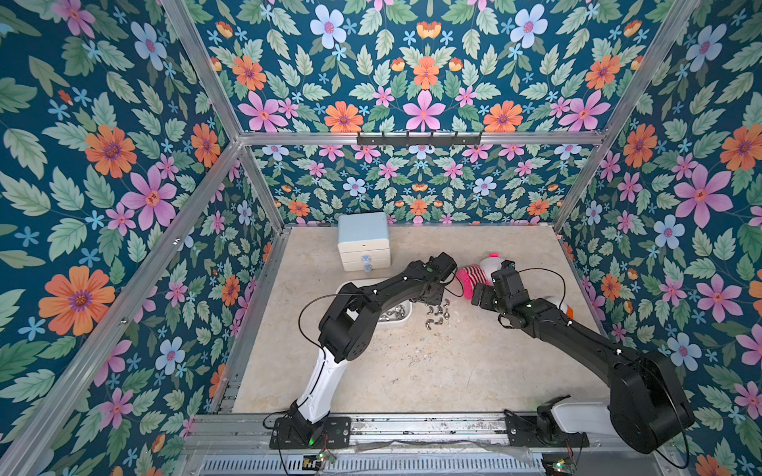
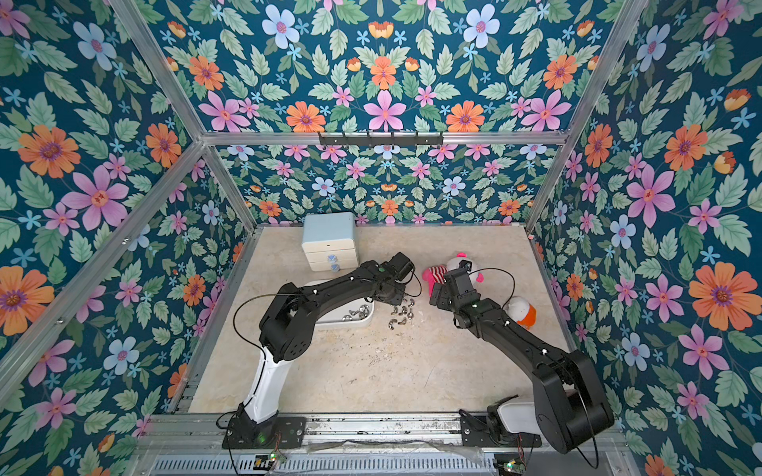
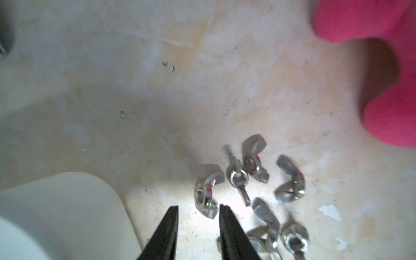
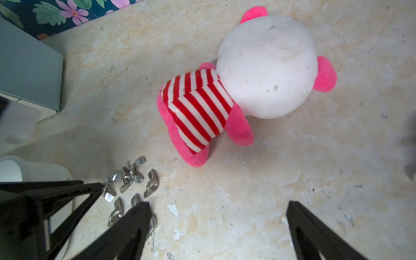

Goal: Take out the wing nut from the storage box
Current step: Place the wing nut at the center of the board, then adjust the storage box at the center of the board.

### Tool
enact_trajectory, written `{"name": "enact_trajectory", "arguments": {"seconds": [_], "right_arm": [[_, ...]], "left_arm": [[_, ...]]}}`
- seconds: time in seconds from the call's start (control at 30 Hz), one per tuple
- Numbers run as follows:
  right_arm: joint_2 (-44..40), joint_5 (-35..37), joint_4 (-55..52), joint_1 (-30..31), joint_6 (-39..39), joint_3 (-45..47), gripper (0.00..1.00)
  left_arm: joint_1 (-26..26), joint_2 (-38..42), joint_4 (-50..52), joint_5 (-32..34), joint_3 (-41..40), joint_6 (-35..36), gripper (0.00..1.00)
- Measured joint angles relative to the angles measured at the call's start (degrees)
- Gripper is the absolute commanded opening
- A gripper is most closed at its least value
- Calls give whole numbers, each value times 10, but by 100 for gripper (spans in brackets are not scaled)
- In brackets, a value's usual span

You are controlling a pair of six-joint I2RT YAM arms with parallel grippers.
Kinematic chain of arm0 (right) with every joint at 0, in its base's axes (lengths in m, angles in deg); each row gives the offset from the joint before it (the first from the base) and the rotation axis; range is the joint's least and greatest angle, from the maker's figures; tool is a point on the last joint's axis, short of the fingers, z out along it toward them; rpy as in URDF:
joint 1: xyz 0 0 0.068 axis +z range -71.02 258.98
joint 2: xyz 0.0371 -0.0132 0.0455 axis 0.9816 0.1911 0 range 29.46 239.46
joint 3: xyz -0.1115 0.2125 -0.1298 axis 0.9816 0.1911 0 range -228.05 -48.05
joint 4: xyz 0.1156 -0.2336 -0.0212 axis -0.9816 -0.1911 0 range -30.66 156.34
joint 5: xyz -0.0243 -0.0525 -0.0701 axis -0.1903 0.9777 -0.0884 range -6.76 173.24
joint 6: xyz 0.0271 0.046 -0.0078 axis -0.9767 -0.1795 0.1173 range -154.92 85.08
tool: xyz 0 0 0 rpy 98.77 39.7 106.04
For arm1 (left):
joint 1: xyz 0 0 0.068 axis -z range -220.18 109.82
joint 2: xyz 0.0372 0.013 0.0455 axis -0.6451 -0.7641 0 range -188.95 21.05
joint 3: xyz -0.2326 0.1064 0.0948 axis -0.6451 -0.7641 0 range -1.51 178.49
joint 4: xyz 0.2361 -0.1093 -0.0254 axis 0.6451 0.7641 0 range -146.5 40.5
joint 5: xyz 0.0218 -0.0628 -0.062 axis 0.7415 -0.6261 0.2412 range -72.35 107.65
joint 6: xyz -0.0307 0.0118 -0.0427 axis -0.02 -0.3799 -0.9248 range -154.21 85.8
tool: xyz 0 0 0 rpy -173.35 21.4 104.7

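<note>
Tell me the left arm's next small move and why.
Probably lift clear and move to the storage box: the left end effector is parted, a wing nut seems to lie free on the table at its tips, and more nuts show inside the box.

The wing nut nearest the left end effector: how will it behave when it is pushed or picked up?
This wing nut looks like shiny rigid metal, so probably stiff and slippery. Its bent wings should stop rolling; it likely slides on the smooth table.

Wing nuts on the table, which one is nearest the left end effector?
The wing nut just off the left end effector, closest to the storage box.
</note>
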Motion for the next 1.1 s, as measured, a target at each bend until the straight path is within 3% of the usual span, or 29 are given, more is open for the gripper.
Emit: {"name": "enact_trajectory", "arguments": {"seconds": [0.37, 0.57, 0.9, 1.1], "right_arm": [[-6, 0, 0, 0, 0, 2, 99], [-5, -1, 0, 0, 0, 2, 99], [-1, -7, 4, 0, 0, 2, 99], [0, -11, 3, 0, 0, 1, 99]], "left_arm": [[-27, 103, -4, 32, -19, 1, 47], [-88, 196, -5, 63, -101, 2, 51], [-243, 317, -17, 73, -290, 0, 54], [-278, 341, -26, 74, -348, -2, 54]]}}
